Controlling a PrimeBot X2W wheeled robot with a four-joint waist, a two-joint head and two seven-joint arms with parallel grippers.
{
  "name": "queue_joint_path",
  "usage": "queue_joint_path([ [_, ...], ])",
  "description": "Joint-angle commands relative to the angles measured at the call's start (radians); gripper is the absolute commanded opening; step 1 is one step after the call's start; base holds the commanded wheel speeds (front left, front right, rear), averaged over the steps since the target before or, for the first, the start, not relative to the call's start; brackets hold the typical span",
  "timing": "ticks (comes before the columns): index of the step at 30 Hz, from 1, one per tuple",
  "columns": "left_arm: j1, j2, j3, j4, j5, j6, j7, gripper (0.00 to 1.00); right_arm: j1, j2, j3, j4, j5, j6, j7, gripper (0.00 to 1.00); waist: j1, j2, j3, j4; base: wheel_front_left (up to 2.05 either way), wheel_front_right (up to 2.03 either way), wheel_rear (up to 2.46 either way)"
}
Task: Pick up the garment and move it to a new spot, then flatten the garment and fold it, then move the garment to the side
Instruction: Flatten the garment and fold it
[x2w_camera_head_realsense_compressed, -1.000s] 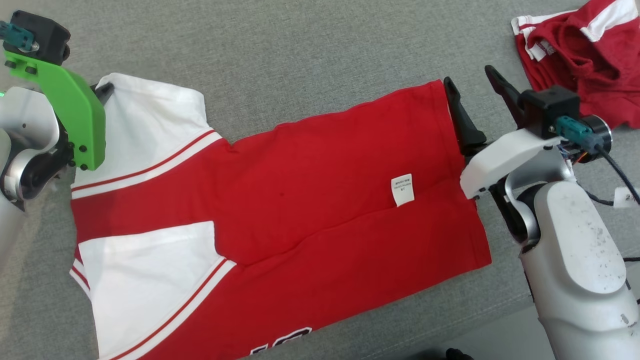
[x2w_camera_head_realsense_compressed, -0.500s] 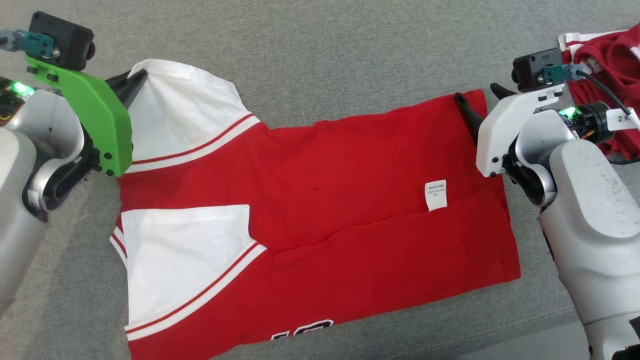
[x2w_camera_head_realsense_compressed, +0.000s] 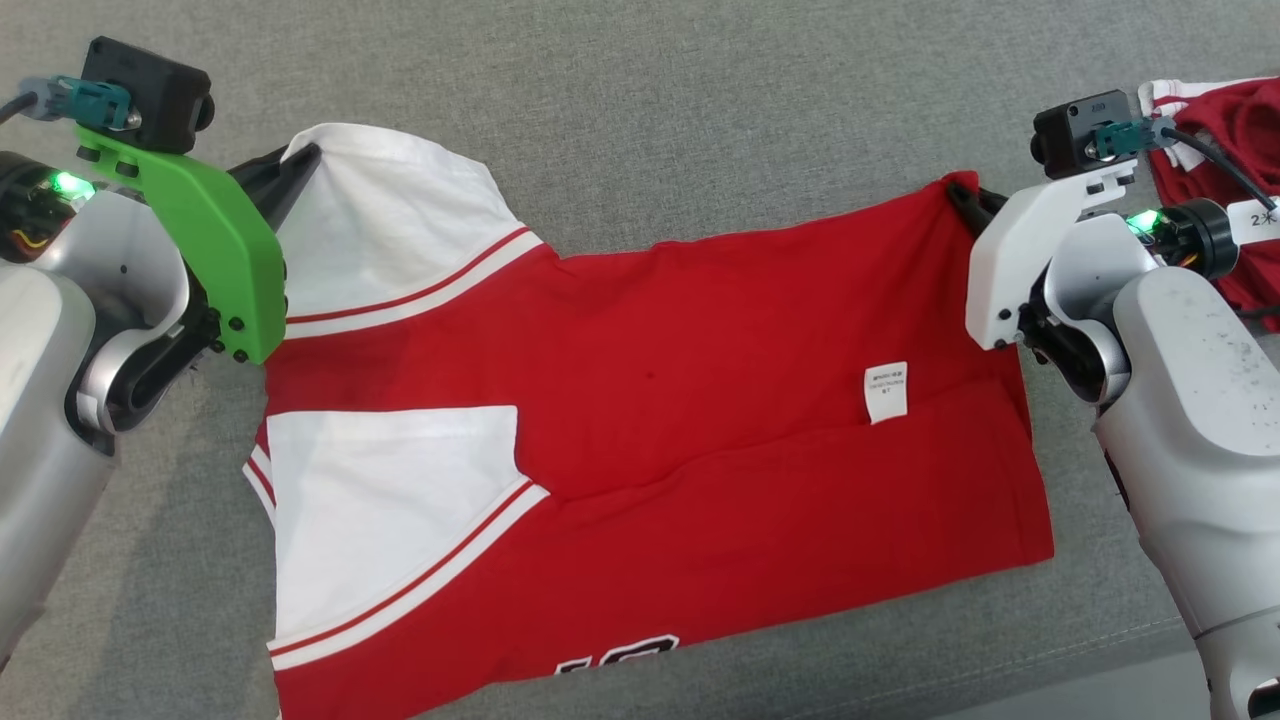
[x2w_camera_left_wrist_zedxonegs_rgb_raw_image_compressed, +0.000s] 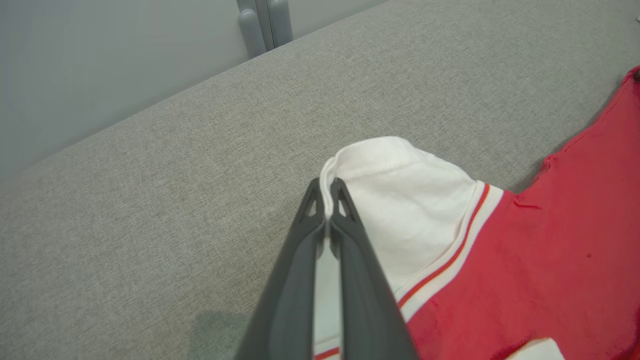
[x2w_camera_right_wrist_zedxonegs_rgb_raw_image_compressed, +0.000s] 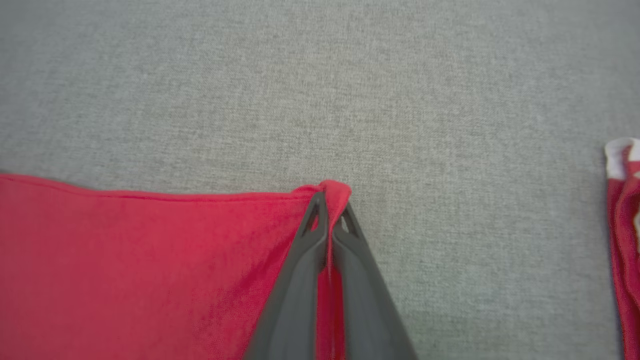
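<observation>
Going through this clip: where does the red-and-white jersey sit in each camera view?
Head view: jersey spread across the centre.
Left wrist view: right side, white sleeve edge pinched in the left gripper.
Right wrist view: lower left, red corner pinched in the right gripper.
Shared landmark: the grey cushion beneath it.

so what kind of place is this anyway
Likely an indoor laundry-folding test setup, not clearly a home. A wide grey fabric cushion serves as the work surface, a plain pale wall stands behind it, and a red and white shirt lies spread near a crumpled red garment.
</observation>
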Motion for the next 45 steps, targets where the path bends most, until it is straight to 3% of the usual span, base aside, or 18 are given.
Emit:
queue_joint_path([
  [1,0.013,0.002,0.002,-0.003,0.003,0.004,-0.009,0.00,-0.015,-0.010,0.003,0.005,-0.013,-0.001,-0.029,0.00,0.0000,0.0000,-0.008,0.002,0.00,0.00,0.00],
  [10,0.092,0.018,0.014,-0.070,-0.015,0.009,-0.090,0.00,0.041,-0.025,0.024,0.015,-0.006,-0.001,-0.218,0.00,0.0000,0.0000,-0.067,0.022,0.00,0.00,0.00],
  [15,0.269,0.072,0.027,-0.204,-0.032,0.062,-0.171,0.00,0.173,-0.063,0.009,-0.047,0.013,-0.001,-0.318,0.00,0.0000,0.0000,-0.128,0.040,0.00,0.00,0.00],
  [20,0.462,0.102,0.042,-0.331,-0.055,0.147,-0.260,0.00,0.316,-0.076,-0.037,-0.118,0.024,-0.001,-0.370,0.00,0.0000,0.0000,-0.181,0.058,0.00,0.00,0.00],
  [29,0.754,0.098,0.056,-0.451,-0.122,0.266,-0.393,0.00,0.519,-0.052,-0.118,-0.254,-0.031,-0.001,-0.396,0.00,0.0000,0.0000,-0.235,0.076,0.00,0.00,0.00],
  [36,0.854,0.052,0.029,-0.424,-0.171,0.255,-0.433,0.00,0.613,-0.014,-0.156,-0.305,-0.083,-0.001,-0.395,0.00,0.0000,0.0000,-0.247,0.082,0.00,0.00,0.00],
  [37,0.857,0.045,0.023,-0.407,-0.174,0.250,-0.435,0.00,0.619,-0.011,-0.157,-0.306,-0.092,-0.001,-0.397,0.04,0.0000,0.0000,-0.247,0.081,0.00,0.00,0.00],
  [39,0.858,0.027,0.012,-0.367,-0.167,0.238,-0.443,0.00,0.633,0.001,-0.161,-0.300,-0.104,-0.001,-0.407,0.64,0.0000,0.0000,-0.249,0.079,0.00,0.00,0.00],
  [40,0.861,0.014,0.008,-0.344,-0.174,0.233,-0.450,0.18,0.638,0.005,-0.161,-0.296,-0.114,-0.001,-0.411,1.00,0.0000,0.0000,-0.251,0.077,0.00,0.00,0.00],
  [42,0.865,0.004,0.003,-0.303,-0.166,0.229,-0.465,0.53,0.647,0.018,-0.172,-0.290,-0.122,-0.001,-0.427,1.00,0.0000,0.0000,-0.254,0.072,0.00,0.00,0.00],
  [43,0.868,-0.003,0.003,-0.286,-0.166,0.228,-0.473,1.00,0.654,0.021,-0.174,-0.287,-0.126,-0.001,-0.433,1.00,0.0000,0.0000,-0.255,0.071,0.00,0.00,0.00],
  [45,0.878,-0.013,0.004,-0.251,-0.169,0.227,-0.489,1.00,0.668,0.026,-0.189,-0.280,-0.132,-0.001,-0.449,1.00,0.0000,0.0000,-0.257,0.066,0.00,0.00,0.00],
])
